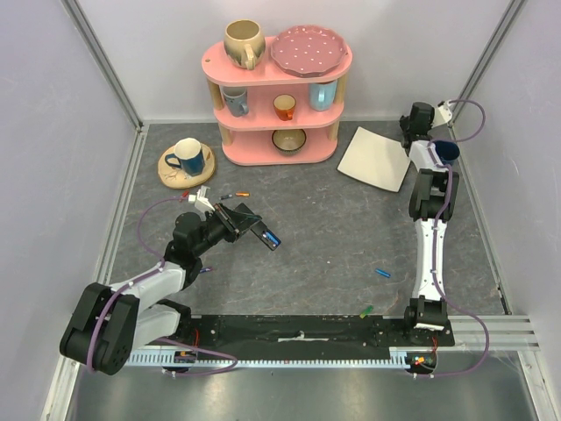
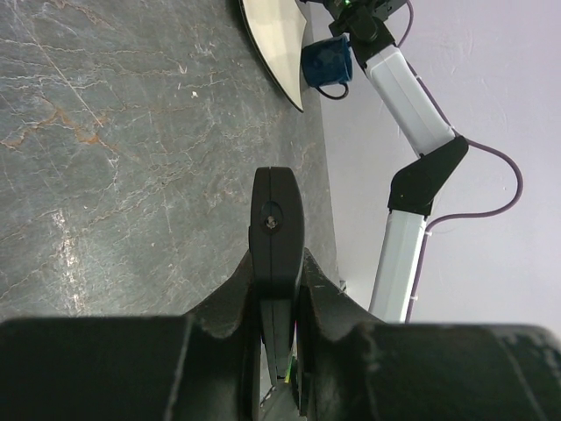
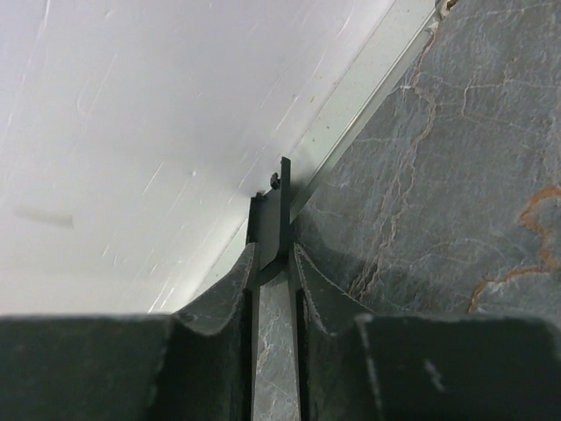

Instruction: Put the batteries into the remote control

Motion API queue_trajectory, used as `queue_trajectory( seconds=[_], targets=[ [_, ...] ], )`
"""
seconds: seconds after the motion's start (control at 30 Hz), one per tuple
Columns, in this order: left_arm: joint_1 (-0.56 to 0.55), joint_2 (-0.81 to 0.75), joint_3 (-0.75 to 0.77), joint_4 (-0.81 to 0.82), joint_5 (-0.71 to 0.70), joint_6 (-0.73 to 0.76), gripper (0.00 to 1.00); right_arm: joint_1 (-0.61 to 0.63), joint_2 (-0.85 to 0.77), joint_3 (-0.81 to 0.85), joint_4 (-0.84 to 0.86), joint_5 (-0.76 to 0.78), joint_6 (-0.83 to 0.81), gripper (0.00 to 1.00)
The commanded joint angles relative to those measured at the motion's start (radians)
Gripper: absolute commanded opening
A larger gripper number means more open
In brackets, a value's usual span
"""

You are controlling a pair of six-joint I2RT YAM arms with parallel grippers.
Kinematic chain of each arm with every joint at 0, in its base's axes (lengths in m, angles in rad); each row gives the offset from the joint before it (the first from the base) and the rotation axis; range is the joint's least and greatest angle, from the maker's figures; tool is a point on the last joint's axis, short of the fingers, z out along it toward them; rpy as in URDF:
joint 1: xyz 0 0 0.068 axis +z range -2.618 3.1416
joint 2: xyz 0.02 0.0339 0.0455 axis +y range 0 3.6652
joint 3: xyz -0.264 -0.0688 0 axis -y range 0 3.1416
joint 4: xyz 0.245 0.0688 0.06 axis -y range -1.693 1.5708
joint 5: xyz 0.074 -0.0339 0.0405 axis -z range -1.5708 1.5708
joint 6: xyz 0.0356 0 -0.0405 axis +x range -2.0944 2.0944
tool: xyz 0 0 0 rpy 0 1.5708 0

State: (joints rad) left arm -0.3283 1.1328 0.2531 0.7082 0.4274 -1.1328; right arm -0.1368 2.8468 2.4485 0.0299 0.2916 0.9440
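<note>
My left gripper is shut on the black remote control and holds it above the table; a blue battery sits at its far end. In the left wrist view the remote stands edge-on between the jaws of the left gripper. Loose batteries lie on the table: a blue one, a green one and an orange one. My right gripper is at the far right wall, shut on a thin black flat piece at the tips of the gripper.
A pink shelf with mugs, bowls and a plate stands at the back. A blue mug on a wooden coaster is at back left. A white plate and a dark blue mug lie by the right arm.
</note>
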Motion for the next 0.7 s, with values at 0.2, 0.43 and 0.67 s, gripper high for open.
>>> queue_trajectory(
  seconds=[0.2,0.43,0.67],
  targets=[
    [0.006,0.004,0.003,0.066,0.031,-0.027,0.02,-0.02,-0.041,-0.179,0.079,-0.017,0.047,0.08],
    [0.006,-0.013,-0.009,0.082,0.037,-0.042,0.02,-0.02,-0.148,-0.307,0.163,-0.045,0.059,0.0],
    [0.006,-0.039,-0.031,0.099,0.045,-0.065,0.02,-0.021,-0.25,-0.465,0.244,-0.071,0.059,0.0]
  ],
)
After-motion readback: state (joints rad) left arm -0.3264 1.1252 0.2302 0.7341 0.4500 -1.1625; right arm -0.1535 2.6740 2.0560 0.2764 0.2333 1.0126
